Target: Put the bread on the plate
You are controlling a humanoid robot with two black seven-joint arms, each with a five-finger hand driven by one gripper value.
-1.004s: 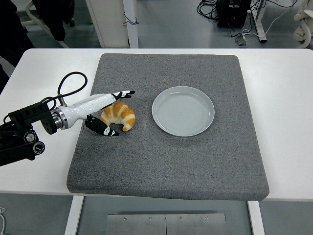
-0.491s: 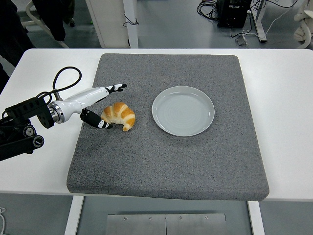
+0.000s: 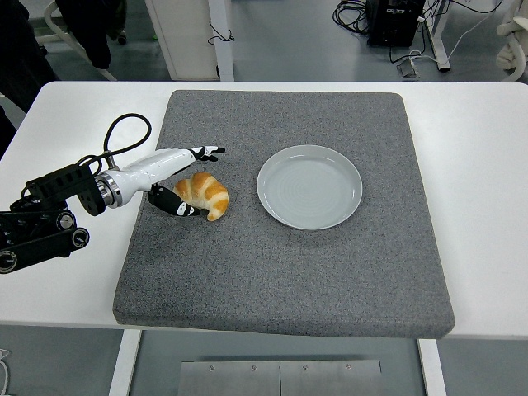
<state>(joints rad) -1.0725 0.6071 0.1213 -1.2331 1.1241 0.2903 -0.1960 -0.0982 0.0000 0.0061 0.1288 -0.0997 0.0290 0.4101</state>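
A golden croissant (image 3: 205,194) lies on the grey mat (image 3: 280,272), left of an empty pale grey plate (image 3: 309,186). My left hand (image 3: 188,176) reaches in from the left with its fingers spread around the croissant's left end. The upper fingers (image 3: 206,152) point right above the croissant. The thumb (image 3: 177,206) lies along the croissant's lower left side, touching or nearly touching it. The croissant rests on the mat, about a hand's width from the plate. The right arm does not show.
The grey mat covers most of the white table (image 3: 478,165). A black cable (image 3: 124,136) loops up from my left forearm. Table legs, cables and equipment stand on the floor beyond the far edge.
My left hand drew back to the left, then came in again to the right around the croissant's left end. The croissant and the plate have stayed in place.
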